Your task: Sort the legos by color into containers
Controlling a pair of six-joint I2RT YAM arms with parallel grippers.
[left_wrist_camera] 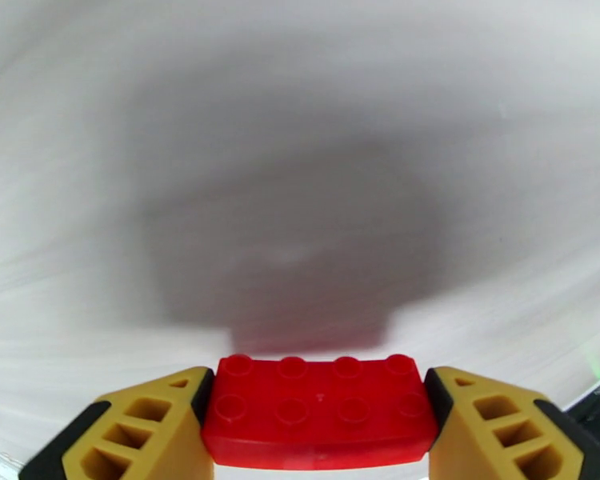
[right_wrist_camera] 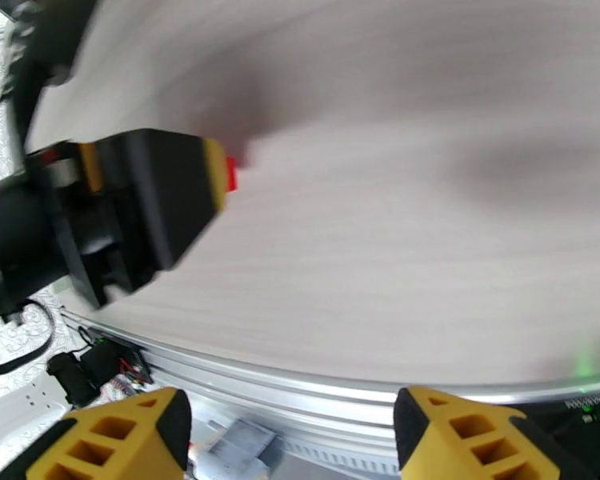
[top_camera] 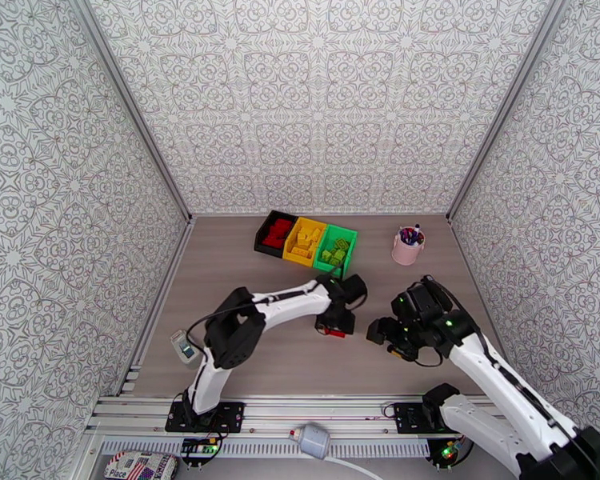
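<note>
starting closest to the bases: the right gripper [right_wrist_camera: 292,442] has its fingers spread apart with nothing between them, hanging over the wood table [top_camera: 244,314] near the front rail [top_camera: 300,410]. just to its left, the left gripper [left_wrist_camera: 320,422] is clamped on a red brick [left_wrist_camera: 320,410], one finger on each short end, studs facing the wrist camera. going by the shadow under it, i'd guess it's just off the table. that spot is a bit in front of the green bin [top_camera: 330,270].

further back, the three bins sit side by side in a row: black bin [top_camera: 266,251] with red legos [top_camera: 278,230] in it, yellow bin [top_camera: 298,262] with yellow legos [top_camera: 308,240], green bin with green legos [top_camera: 336,251]. the pink cup of pens [top_camera: 408,248] is off to the right, apart from them.

progress-wise i'd say this is nearly wrapped up. each bin looks loaded with its own colour, and the held red one seems to be the last stray. what's left, i reckon: carry it to the black bin at the left end of the row and let go.
</note>
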